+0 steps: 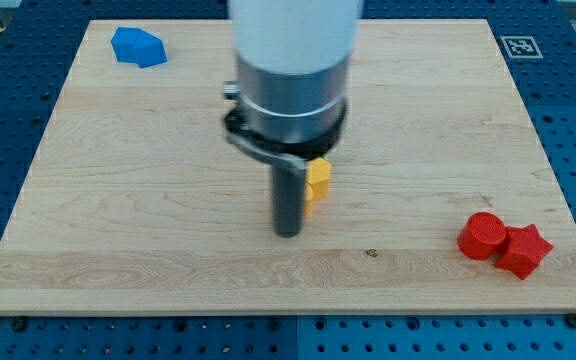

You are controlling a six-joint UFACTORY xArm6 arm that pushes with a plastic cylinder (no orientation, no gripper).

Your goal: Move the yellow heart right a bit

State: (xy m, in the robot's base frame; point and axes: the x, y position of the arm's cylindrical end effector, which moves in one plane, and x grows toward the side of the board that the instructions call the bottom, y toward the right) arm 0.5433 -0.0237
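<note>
The yellow heart (318, 181) lies near the middle of the wooden board (148, 200), mostly hidden behind the rod, so only its right part shows. My tip (287, 233) is moving low over the board in front of the yellow block, covering its left part. The arm's large grey and white body fills the view's top centre above it.
Two blue blocks, one of them a triangle, lie together at the view's top left corner of the board. A red cylinder (482, 236) and a red star (524, 250) sit touching each other at the bottom right. A fiducial tag (519, 45) marks the top right corner.
</note>
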